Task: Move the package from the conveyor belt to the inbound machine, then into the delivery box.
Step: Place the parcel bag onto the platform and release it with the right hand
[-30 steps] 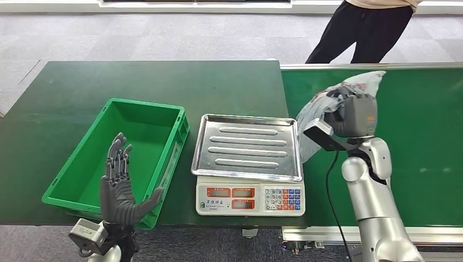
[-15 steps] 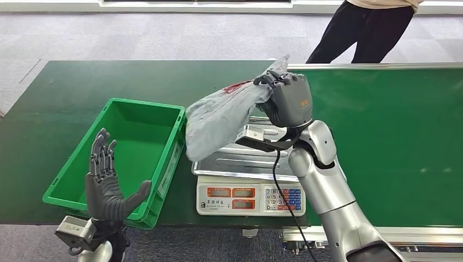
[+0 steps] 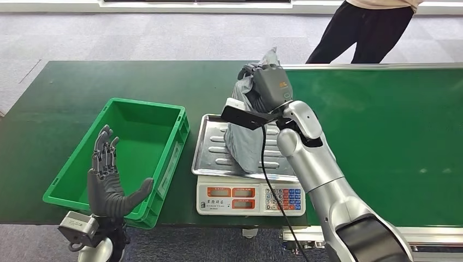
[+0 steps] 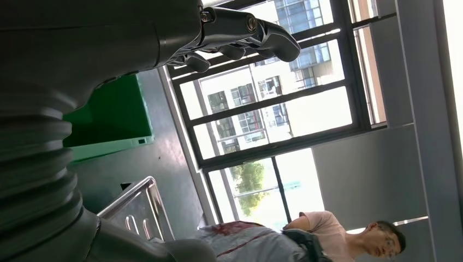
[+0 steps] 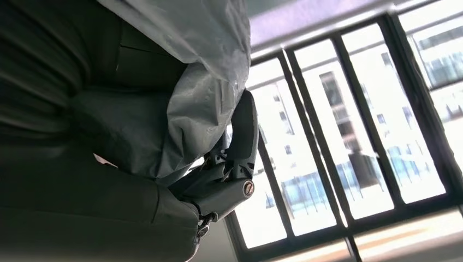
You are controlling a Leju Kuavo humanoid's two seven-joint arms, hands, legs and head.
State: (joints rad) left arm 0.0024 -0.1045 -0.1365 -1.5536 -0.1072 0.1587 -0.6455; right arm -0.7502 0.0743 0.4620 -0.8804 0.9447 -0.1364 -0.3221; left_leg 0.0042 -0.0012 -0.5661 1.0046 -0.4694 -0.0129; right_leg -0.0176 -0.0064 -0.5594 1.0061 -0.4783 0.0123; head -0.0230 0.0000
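**Operator:** I'm holding the package (image 3: 245, 136) in the right hand (image 3: 270, 87), fingers wrapped round its gathered top. It's a soft grey bag hanging upright, and its lower end is sitting on the steel tray of the inbound machine (image 3: 218, 158), or just touching it; I can't tell how much weight is down.

**Spotter:** So you're off the conveyor belt (image 3: 382, 125) and into the weighing step?

**Operator:** I'm reading it that way. The package is over the tray, not the belt, and I'm judging the set-down as nearly done but the release not made.

**Spotter:** What's the left doing?

**Operator:** The left hand (image 3: 109, 183) is standing near the front edge of the delivery box (image 3: 71, 180), fingers spread wide and pointing up, holding nothing.

**Spotter:** Next move?

**Operator:** I'm thinking the bag needs to lie flat and wholly on the tray so it isn't propped by my grip. After that, it's a carry across to the green box just beside the machine. Someone is standing behind the belt, well apart.
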